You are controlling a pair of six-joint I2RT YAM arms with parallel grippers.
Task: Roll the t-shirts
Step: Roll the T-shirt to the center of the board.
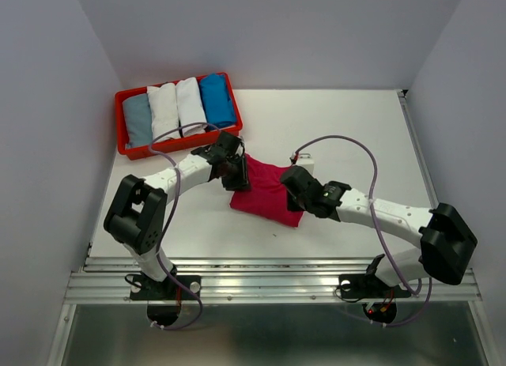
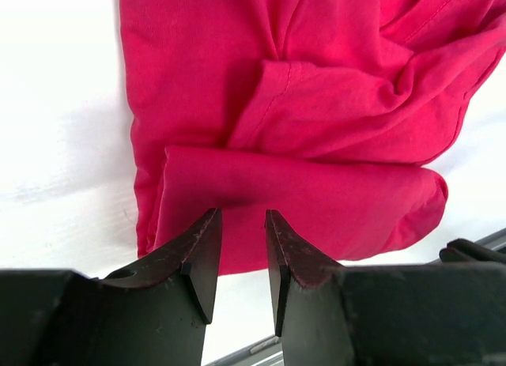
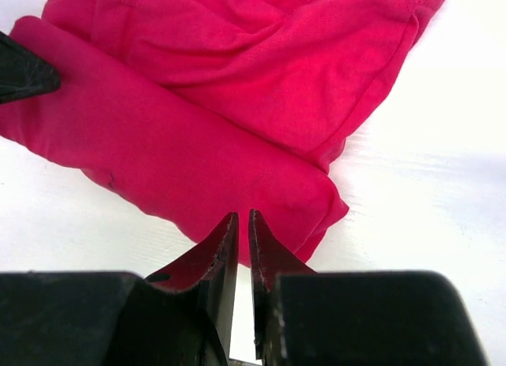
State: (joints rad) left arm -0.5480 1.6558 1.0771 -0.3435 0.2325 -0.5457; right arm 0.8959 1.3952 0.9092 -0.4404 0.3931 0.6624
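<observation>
Holding four rolled t-shirts, red tray sits back-left; pink t-shirt on bench; left jaws parted, right jaws near-closed, grip unclear.

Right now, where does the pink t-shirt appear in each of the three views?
Top external: pink t-shirt at the middle of the white table.
Left wrist: it fills the upper and middle picture.
Right wrist: it fills the top and centre.
Shared landmark: its rolled edge, the lowest part of it in both wrist views; from above the roll is unclear.
</observation>
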